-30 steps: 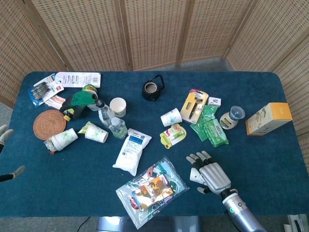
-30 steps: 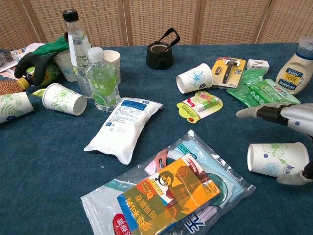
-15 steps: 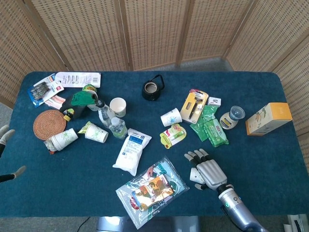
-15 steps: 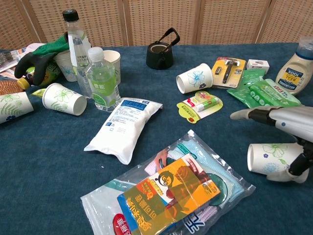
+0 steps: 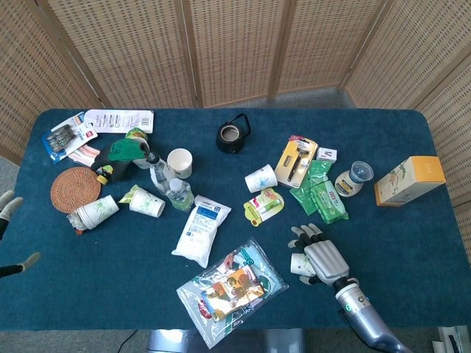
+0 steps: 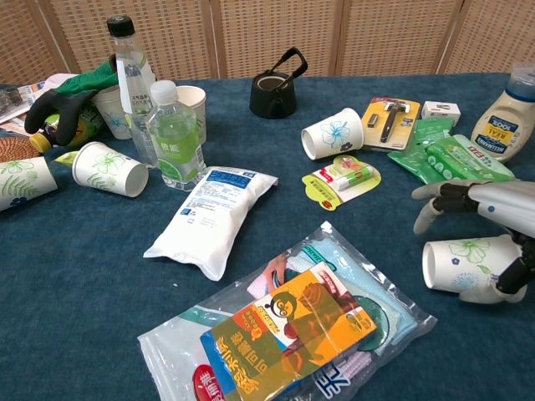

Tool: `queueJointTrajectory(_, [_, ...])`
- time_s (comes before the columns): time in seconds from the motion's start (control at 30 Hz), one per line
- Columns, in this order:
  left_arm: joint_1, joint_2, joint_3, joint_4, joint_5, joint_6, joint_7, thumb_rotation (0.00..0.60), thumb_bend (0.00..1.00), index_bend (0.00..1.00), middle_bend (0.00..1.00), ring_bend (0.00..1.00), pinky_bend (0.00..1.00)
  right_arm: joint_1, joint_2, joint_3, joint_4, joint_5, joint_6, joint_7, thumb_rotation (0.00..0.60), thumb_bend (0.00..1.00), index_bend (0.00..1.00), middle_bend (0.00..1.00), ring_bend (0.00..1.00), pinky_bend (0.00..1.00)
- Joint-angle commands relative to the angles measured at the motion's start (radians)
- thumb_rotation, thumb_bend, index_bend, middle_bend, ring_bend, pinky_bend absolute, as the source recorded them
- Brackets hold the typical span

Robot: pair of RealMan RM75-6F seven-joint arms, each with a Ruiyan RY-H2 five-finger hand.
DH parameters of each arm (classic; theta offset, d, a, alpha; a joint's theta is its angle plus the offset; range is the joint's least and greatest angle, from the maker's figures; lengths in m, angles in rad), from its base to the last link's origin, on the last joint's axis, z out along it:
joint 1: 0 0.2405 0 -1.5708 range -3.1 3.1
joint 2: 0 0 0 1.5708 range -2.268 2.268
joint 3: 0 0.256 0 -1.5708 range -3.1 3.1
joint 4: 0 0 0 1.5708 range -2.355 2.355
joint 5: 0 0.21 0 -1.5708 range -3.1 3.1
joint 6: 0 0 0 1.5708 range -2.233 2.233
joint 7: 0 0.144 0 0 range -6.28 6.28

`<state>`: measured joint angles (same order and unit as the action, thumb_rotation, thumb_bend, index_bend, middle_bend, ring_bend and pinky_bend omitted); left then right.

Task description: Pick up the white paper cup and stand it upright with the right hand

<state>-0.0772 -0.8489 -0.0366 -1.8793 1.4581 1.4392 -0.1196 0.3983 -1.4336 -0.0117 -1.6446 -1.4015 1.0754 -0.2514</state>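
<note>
White paper cup (image 6: 461, 264) lies on its side on the blue bench (image 6: 75, 276), the right hand (image 6: 493, 225) arched over it, fingers curling down, thumb beneath, grasp unclear.

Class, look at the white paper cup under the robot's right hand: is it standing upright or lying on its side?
Lying on its side. The white paper cup has its open mouth facing sideways, with the right hand curled over it.
</note>
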Motion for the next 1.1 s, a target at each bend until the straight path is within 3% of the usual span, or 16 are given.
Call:
queueJointTrajectory(0.03, [0.0, 0.0, 0.0, 0.0, 0.001, 0.0, -0.001, 0.6, 0.24, 0.0, 0.0, 0.0, 0.0, -0.003, 0.0, -0.001, 0.005, -0.001, 0.002, 0.013, 0.6, 0.15, 0.32, 0.0, 0.0, 0.08])
queueJointTrajectory(0.23, [0.001, 0.001, 0.001, -0.001, 0.001, 0.001, -0.002, 0.6, 0.24, 0.0, 0.0, 0.0, 0.0, -0.007, -0.005, -0.002, 0.016, -0.002, 0.009, 0.02, 0.6, 0.19, 0.4, 0.0, 0.0, 0.08])
queueJointTrajectory(0.67, [0.001, 0.003, 0.001, -0.001, 0.002, 0.0, -0.005, 0.6, 0.24, 0.0, 0.0, 0.0, 0.0, -0.008, -0.001, -0.001, 0.003, -0.034, 0.022, 0.073, 0.6, 0.22, 0.43, 0.0, 0.0, 0.08])
queueJointTrajectory(0.87, [-0.001, 0.002, 0.003, -0.003, 0.003, -0.004, -0.002, 0.6, 0.24, 0.0, 0.0, 0.0, 0.0, 0.019, 0.009, 0.021, -0.006, -0.12, 0.039, 0.272, 0.6, 0.22, 0.43, 0.0, 0.0, 0.08])
queueJointTrajectory(1.1, [-0.002, 0.001, 0.005, -0.003, 0.006, -0.007, -0.001, 0.6, 0.24, 0.0, 0.0, 0.0, 0.0, 0.052, -0.04, 0.049, 0.084, -0.201, 0.088, 0.612, 0.6, 0.22, 0.43, 0.0, 0.0, 0.08])
